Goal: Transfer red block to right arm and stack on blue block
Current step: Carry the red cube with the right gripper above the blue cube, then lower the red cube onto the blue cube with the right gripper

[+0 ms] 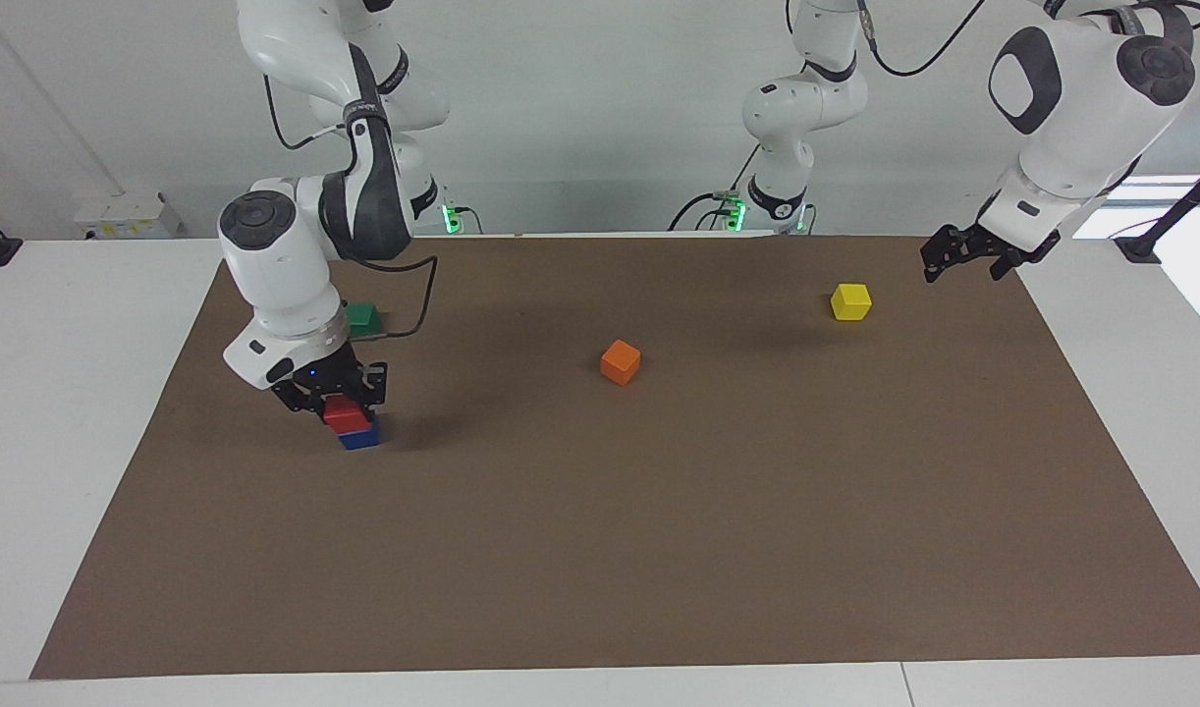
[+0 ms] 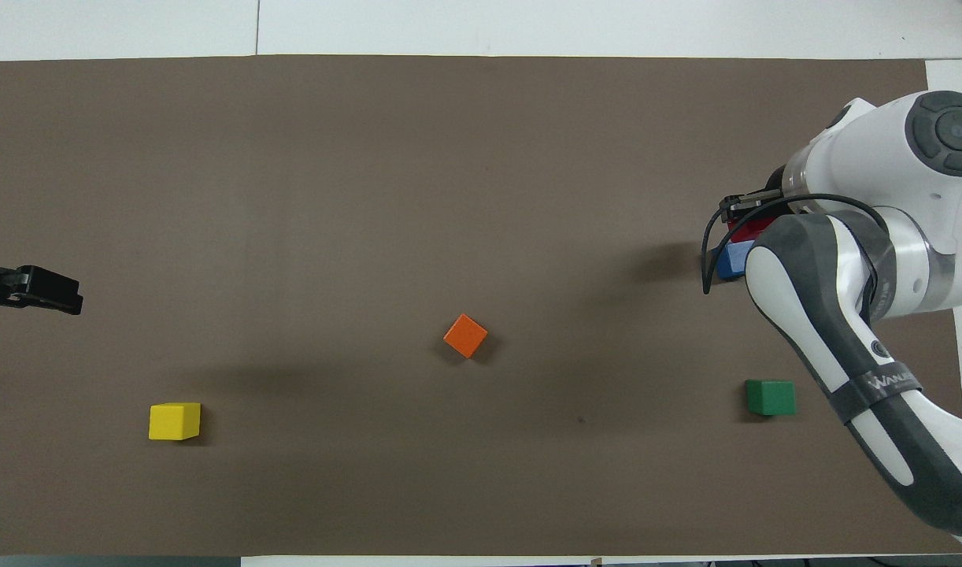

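Right end effector (image 1: 331,398) stands low over the stack position at the right arm's end of the tabletop (image 1: 659,550), its fingers closed on the red block (image 1: 346,415), which is held in the air above the blue block (image 1: 360,437). From the facing view the red block appears above the blue one, turned slightly off square to it, so the edges do not line up exactly. In the overhead view the right arm (image 2: 859,260) covers most of the pair; only a strip of red (image 2: 747,229) and a corner of blue (image 2: 733,260) show past the wrist. Judged from this, the handover is complete and the step in hand is the placement itself, still before release, with the red block yet to be lowered. The next move calls for the red block to be lined up and lowered onto the blue one, then release and a straight lift clear of the stack; any twist on withdrawal could tip or shift the upper block. Left end effector (image 1: 963,257) waits above the edge of the brown mat at the left arm's end of the tabletop, holding nothing, its fingers apart. A green block (image 1: 362,316), an orange block (image 1: 621,361) and a yellow block (image 1: 850,301) lie separately on the mat, none near the stack except the green one, which is nearer to the robots than the stack.
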